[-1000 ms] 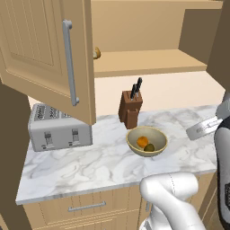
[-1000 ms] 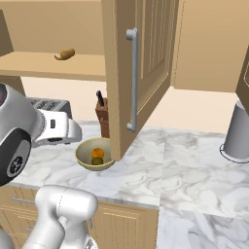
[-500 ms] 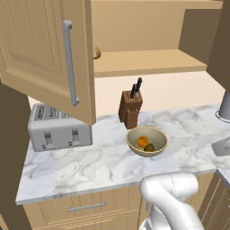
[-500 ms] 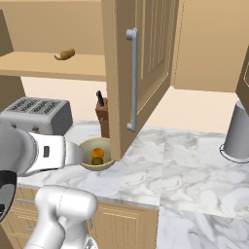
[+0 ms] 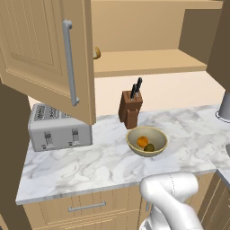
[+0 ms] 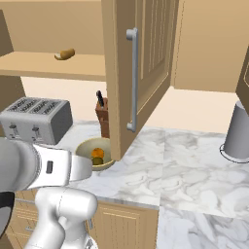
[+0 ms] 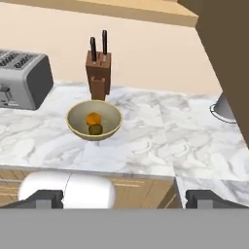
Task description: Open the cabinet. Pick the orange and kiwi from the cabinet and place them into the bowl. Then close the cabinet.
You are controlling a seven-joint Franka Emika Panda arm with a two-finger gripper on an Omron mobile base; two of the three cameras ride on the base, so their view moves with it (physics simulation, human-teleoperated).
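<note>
The claw (image 7: 124, 199) is held wide apart and empty above the counter (image 7: 146, 146) edge. Orange (image 7: 93, 118) and kiwi (image 7: 96, 129) are seen in the bowl (image 7: 78, 131). Beyond, the cabinet (image 5: 45, 49) doors are open; a swing could clip one.

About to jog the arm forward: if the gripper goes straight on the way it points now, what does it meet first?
Probably the bowl holding the orange and kiwi, near the middle of the hand view, or the marble counter in front of it. Depth is hard to judge. The fingers are spread wide.

Even soft rendered light, faint shadows (barely any under objects), no glare, sharp throughout
</note>
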